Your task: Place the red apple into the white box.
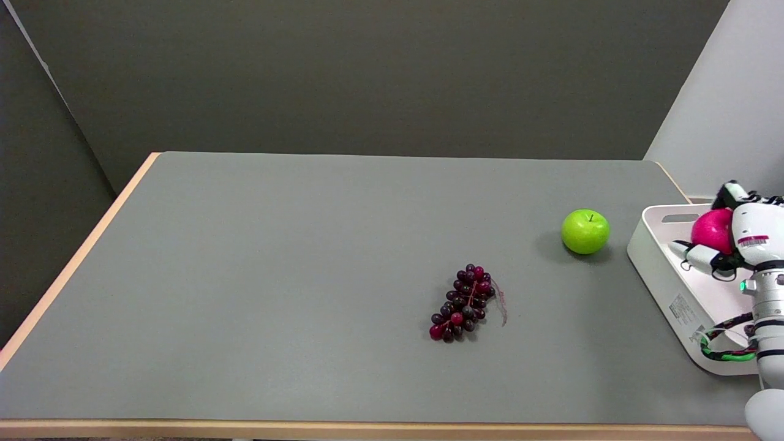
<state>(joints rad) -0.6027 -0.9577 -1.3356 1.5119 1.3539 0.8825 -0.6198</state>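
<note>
Right arm enters from lower right, forearm upright at the table's right edge, green-and-black cable looped at the wrist. Right hand (729, 242) sits over the white box (652, 260), fingers curled around the red apple (712, 229); one white finger (691, 254) reaches under the apple on its near-left side, dark fingertips show above it. Apple held, within the box's outline; whether it touches the box floor cannot be told. Box at the table's right edge, tilted in plan, label on its outer left wall, handle slot in the far wall just beyond the hand. Left of the hand and nearer the camera: bunch of dark purple grapes (464, 303) lying on the grey table (275, 275). Just left of the box, slightly beyond the hand: green apple (585, 231), upright, stem up, apart from the box wall.
</note>
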